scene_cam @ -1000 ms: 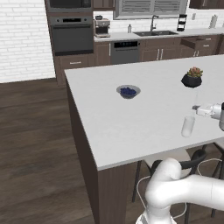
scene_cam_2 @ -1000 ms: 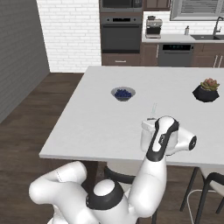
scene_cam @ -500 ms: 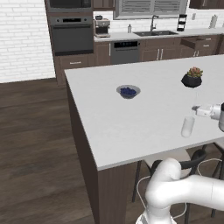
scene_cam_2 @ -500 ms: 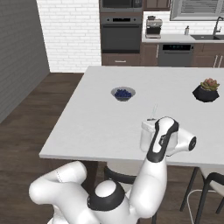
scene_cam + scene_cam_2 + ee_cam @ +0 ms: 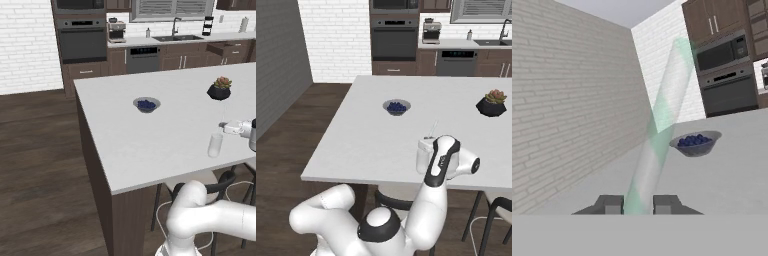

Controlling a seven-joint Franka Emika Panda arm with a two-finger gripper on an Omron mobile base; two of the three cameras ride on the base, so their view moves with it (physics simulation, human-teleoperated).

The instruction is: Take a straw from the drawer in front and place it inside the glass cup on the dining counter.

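Observation:
The clear glass cup stands near the front right edge of the white dining counter. My gripper hovers just above the cup's rim, turned sideways. It is shut on the straw, a pale greenish stick that rises steeply from between the fingertips. In the base views the straw stands nearly upright over the cup. Whether its lower end is inside the cup I cannot tell. A dark brown drawer juts out under the far worktop.
A grey bowl of blue berries sits mid-counter. A dark plant pot stands at the right. Dark stools are tucked below the counter's near edge. Ovens and a sink line the back wall.

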